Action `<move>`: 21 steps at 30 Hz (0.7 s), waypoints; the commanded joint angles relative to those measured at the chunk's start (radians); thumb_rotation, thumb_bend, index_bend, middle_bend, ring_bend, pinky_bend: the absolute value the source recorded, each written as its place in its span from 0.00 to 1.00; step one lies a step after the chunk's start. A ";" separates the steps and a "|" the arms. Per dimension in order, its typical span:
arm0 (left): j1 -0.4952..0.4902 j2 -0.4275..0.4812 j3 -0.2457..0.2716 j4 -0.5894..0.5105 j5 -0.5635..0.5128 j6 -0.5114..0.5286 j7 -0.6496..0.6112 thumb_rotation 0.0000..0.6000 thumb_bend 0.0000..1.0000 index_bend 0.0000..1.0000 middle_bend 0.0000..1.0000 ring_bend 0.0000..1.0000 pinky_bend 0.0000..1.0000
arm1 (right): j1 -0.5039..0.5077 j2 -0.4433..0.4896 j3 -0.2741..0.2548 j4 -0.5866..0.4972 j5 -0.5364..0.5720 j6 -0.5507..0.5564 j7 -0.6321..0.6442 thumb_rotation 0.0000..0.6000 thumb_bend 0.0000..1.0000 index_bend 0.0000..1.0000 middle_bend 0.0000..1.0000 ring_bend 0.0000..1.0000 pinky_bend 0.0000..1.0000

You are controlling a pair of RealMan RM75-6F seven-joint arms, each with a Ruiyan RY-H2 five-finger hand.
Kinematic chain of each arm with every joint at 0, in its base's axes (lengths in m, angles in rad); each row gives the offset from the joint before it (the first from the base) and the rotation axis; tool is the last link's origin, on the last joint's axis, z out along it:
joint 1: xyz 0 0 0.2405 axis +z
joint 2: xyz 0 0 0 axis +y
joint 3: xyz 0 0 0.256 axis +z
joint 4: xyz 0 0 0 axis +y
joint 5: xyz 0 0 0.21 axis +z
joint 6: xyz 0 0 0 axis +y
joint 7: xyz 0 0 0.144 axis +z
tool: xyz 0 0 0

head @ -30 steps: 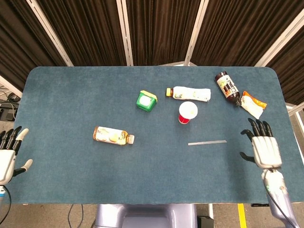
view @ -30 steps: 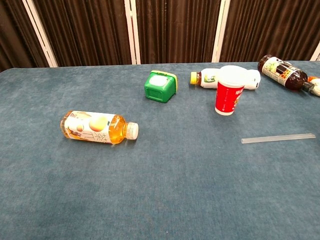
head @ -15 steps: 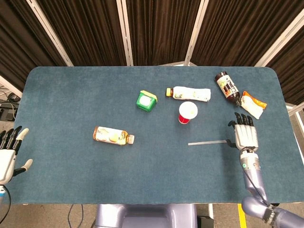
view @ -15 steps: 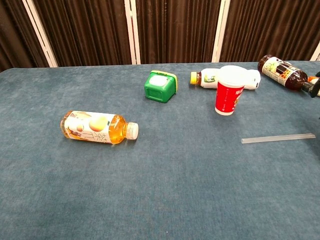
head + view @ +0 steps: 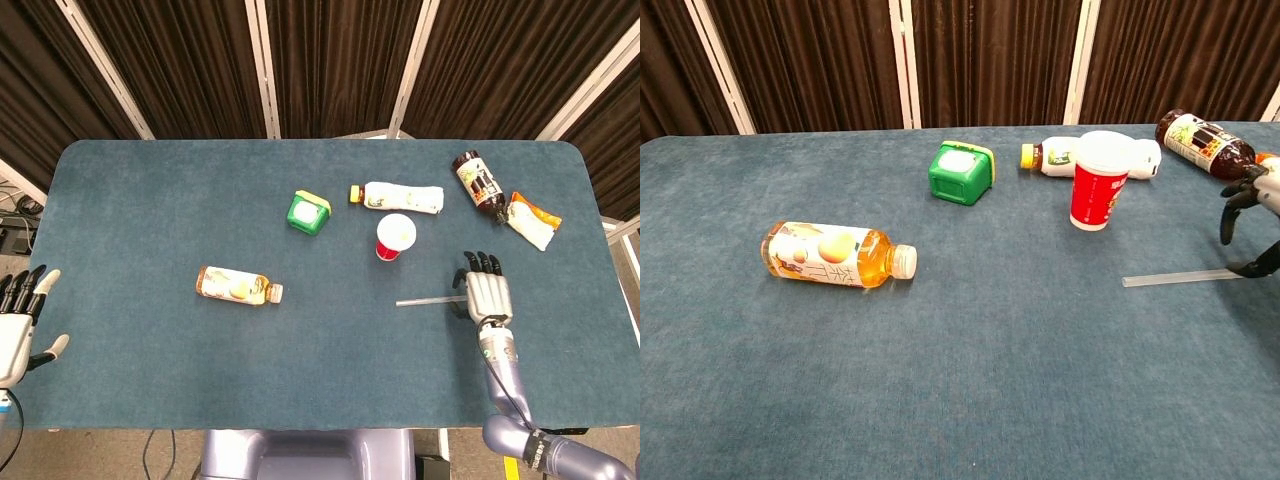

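The left hand (image 5: 18,330) is hanging off the table's (image 5: 140,380) left edge with its fingers spread and grasping nothing; only the head view is showing it. On the cloth, an orange tea bottle (image 5: 238,286) is lying on its side. Further right, a green box (image 5: 308,211) is sitting near a white bottle (image 5: 400,196), also lying flat, and a red cup (image 5: 395,237) is standing upright just in front of that bottle. The clear straw (image 5: 428,299) is lying flat on the table right of centre. The right hand (image 5: 486,295) is hovering over the straw's right end, fingers apart and released; the chest view is catching only its dark fingertips (image 5: 1240,196) curling above that end. A dark bottle (image 5: 477,183) and a snack packet (image 5: 530,219) are lying at the far right; the chest view is cropping the packet almost entirely.
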 commanded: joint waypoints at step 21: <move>-0.002 0.002 0.000 -0.001 -0.001 -0.003 -0.002 1.00 0.26 0.00 0.00 0.00 0.00 | 0.033 -0.082 0.004 0.003 0.057 -0.008 -0.003 1.00 0.34 0.50 0.10 0.00 0.00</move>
